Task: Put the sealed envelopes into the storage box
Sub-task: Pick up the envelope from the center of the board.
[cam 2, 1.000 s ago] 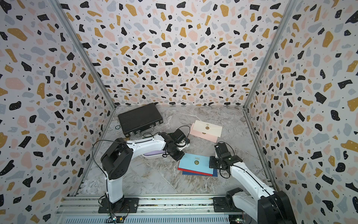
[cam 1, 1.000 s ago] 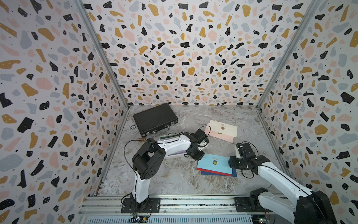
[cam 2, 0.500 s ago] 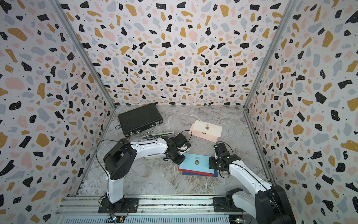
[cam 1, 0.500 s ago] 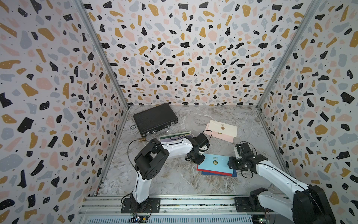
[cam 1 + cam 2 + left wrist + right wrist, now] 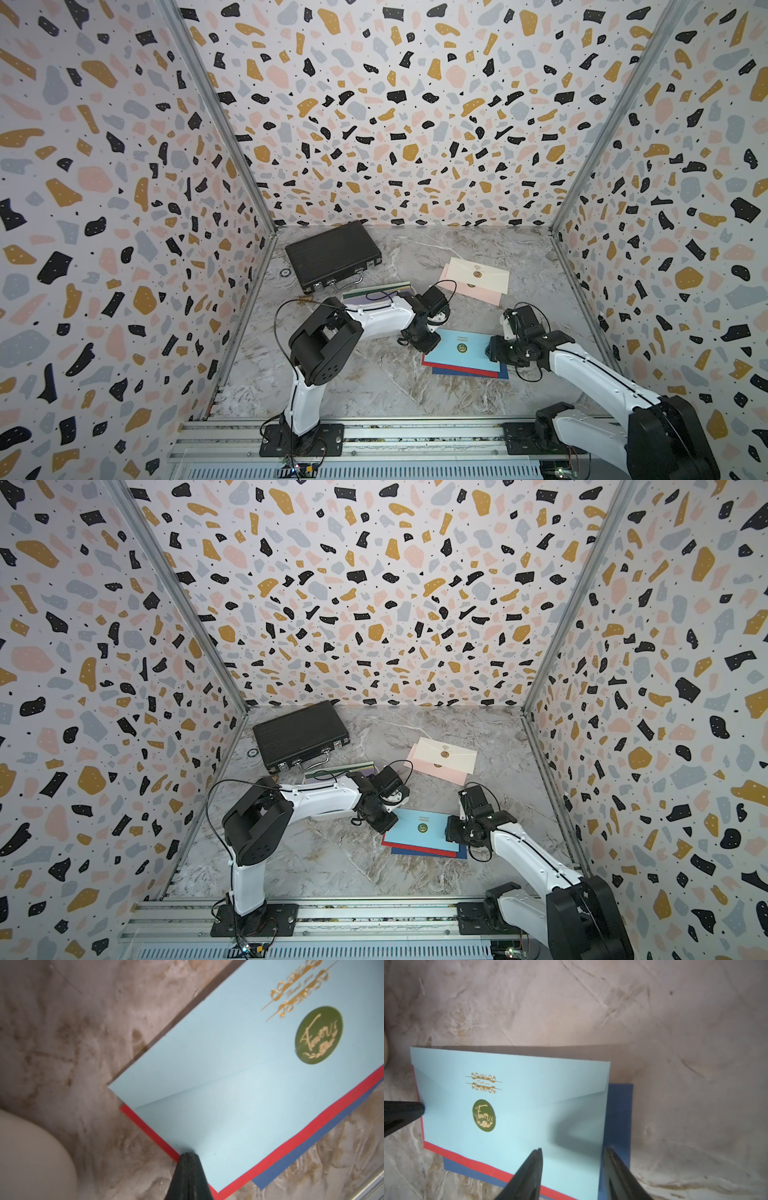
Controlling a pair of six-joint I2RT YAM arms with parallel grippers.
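Pressing down with its jaws closed tight together and nothing between them, the left gripper (image 5: 188,1156) has its tip on one short edge of the light blue envelope (image 5: 239,1088), close to a corner. A thin strip of the red envelope (image 5: 149,1126) under it shows right beside the tip. The navy envelope (image 5: 311,1151) lies lowest in this pile and juts out on the far side from this gripper.

The right gripper (image 5: 573,1149) is at the opposite short end of the same pile with its jaws about half open and gripping nothing. One finger (image 5: 533,1165) hangs over the light blue envelope and the other finger (image 5: 616,1167) over the navy one, so the light blue edge runs between them. Whether either finger touches paper I cannot tell. The round green seal (image 5: 484,1115) sits beyond these fingers, toward the left gripper's tip.

In both top views the three-envelope pile spans the gap between the two grippers. A cream envelope (image 5: 478,276) lying on a pink envelope (image 5: 478,294) rests farther out, beyond both grippers. Behind the left gripper's wrist a stack of envelopes (image 5: 376,288) shows green and yellow edges; the forearm covers most of it, and I cannot make out the storage box there. The black briefcase (image 5: 332,253) lies past that stack.
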